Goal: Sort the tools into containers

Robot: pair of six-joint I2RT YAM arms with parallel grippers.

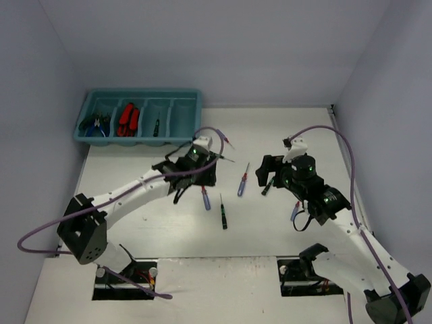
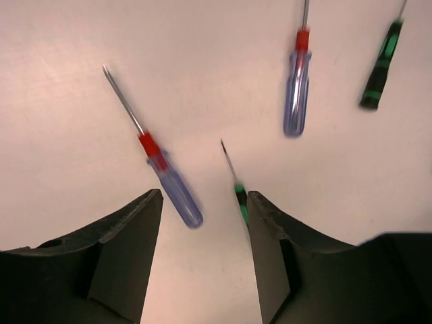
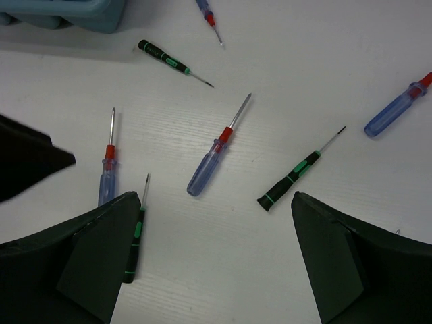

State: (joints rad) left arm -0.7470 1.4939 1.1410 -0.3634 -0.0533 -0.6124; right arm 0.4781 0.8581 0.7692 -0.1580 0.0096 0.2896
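The teal tray stands at the far left and holds pliers, red utility knives and one green screwdriver in separate compartments. Several screwdrivers lie loose mid-table. My left gripper is open and empty above the table; in the left wrist view a blue-handled screwdriver lies just ahead of the fingers and a green one is partly hidden by the right finger. My right gripper is wide open and empty; in the right wrist view a blue screwdriver and a green-black one lie ahead of it.
More screwdrivers are scattered: blue ones and green-black ones. The tray's corner shows at the top left of the right wrist view. Grey walls close in the table at the back and sides.
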